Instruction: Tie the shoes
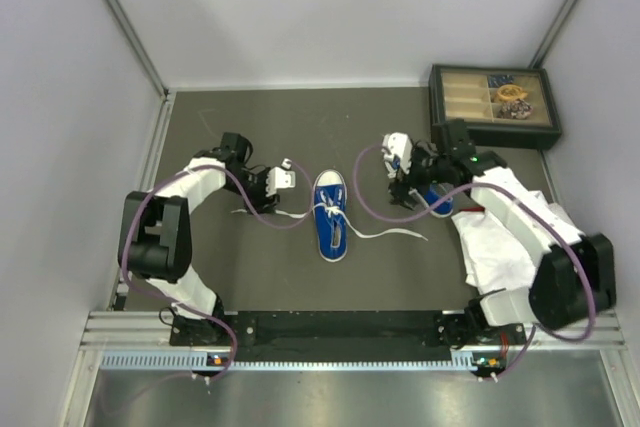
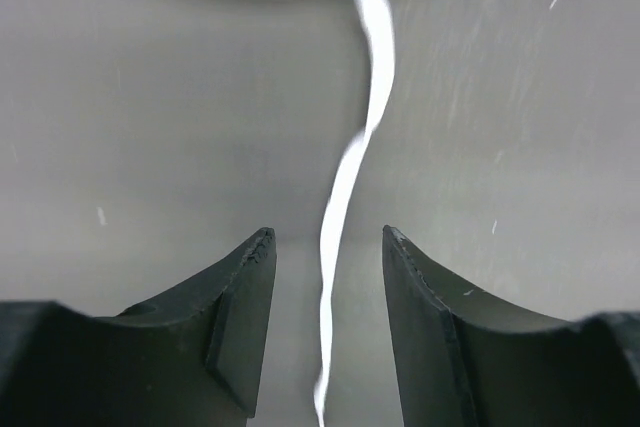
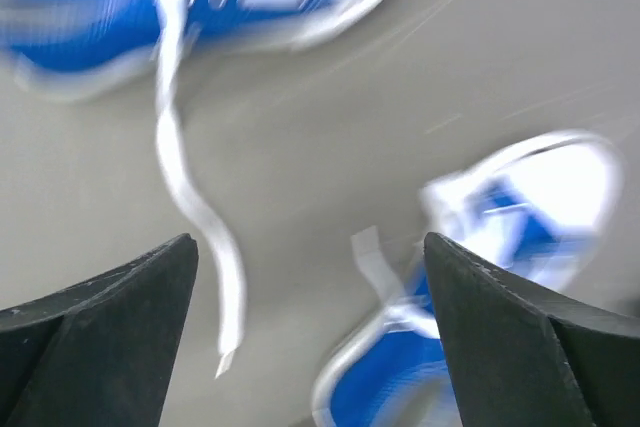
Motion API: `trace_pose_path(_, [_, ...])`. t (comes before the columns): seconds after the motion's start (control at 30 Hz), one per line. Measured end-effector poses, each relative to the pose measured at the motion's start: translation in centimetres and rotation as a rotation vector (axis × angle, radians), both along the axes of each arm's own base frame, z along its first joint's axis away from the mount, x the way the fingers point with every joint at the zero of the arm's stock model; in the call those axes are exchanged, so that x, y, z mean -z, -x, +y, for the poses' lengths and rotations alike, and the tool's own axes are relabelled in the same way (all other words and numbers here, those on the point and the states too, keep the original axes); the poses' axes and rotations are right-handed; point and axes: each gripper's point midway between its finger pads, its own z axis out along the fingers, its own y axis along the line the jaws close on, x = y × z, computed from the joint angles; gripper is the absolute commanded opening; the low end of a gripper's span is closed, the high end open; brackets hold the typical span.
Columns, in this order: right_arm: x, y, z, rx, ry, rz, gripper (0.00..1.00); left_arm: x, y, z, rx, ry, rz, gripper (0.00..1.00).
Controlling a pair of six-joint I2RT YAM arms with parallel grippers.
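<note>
Top external view shows one shoe (image 1: 331, 217) lying in the middle of the table (image 1: 250, 137), with its white toe cap pointing away from the arms and a lace trailing out to each side. The second shoe (image 1: 441, 203) sits to its right, mostly hidden under the right arm. A white cloth (image 1: 500, 247) lies by that arm, and a box (image 1: 493, 105) stands in the far right corner.

In the left wrist view, the left gripper (image 2: 325, 237) has its jaws apart. The left lace (image 2: 350, 172) runs loose through the gap and is not pinched. The right gripper (image 3: 308, 245) is spread wide above the second shoe and holds nothing. That view is blurred.

The shoes look small and light, with soft canvas uppers and firmer rubber soles, so a pull on a lace would probably drag the shoe across the table rather than tighten anything. The laces are thin, flat and limp. They will not hold a shape and could slip from a weak pinch. The best hold is probably across the flat of a lace, a little way in from its free end. The rubber toe cap or sole is the firm place to steady a shoe.
</note>
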Motion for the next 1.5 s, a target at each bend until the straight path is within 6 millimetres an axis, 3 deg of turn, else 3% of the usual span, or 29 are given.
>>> trace_pose_path(0.2, [-12.1, -2.2, 1.5, 0.068, -0.253, -0.336, 0.99, -0.7, -0.1, -3.2, 0.064, 0.033, -0.045, 0.52])
trace_pose_path(0.37, [-21.0, -1.4, 2.2, 0.059, -0.414, -0.481, 0.99, -1.2, -1.4, -3.6, 0.022, 0.054, -0.073, 0.52])
trace_pose_path(0.5, [-25.4, 0.7, 2.2, 0.087, -0.555, -0.497, 0.99, -1.6, -2.2, -3.9, -0.001, 0.072, -0.095, 0.52])
trace_pose_path(0.6, [-26.3, 2.2, 1.8, 0.106, -0.614, -0.473, 0.99, -1.7, -2.2, -4.1, -0.004, 0.083, -0.093, 0.49])
trace_pose_path(0.7, [-24.6, 2.4, 1.7, 0.097, -0.585, -0.465, 0.99, -1.4, -1.8, -4.6, 0.018, 0.078, -0.085, 0.47])
trace_pose_path(0.9, [-15.6, 1.7, 0.4, 0.123, -0.383, -0.362, 0.99, 0.3, 0.2, -6.0, 0.113, 0.037, -0.040, 0.43])
trace_pose_path(1.0, [-11.9, 2.1, -0.4, 0.121, -0.285, -0.310, 0.99, 1.7, 1.3, -5.8, 0.140, 0.000, 0.024, 0.42])
trace_pose_path(1.17, [-8.1, 2.7, -1.2, 0.097, -0.189, -0.258, 0.97, 3.0, 1.9, -4.8, 0.164, -0.061, 0.064, 0.42])
trace_pose_path(1.37, [-2.5, 3.6, -2.0, 0.110, -0.105, -0.119, 0.95, 3.2, 2.2, -4.7, 0.179, -0.078, 0.068, 0.41])
trace_pose_path(1.5, [-0.9, 4.2, -2.4, 0.128, -0.084, -0.071, 0.90, 3.2, 2.2, -5.3, 0.187, -0.083, 0.059, 0.40])
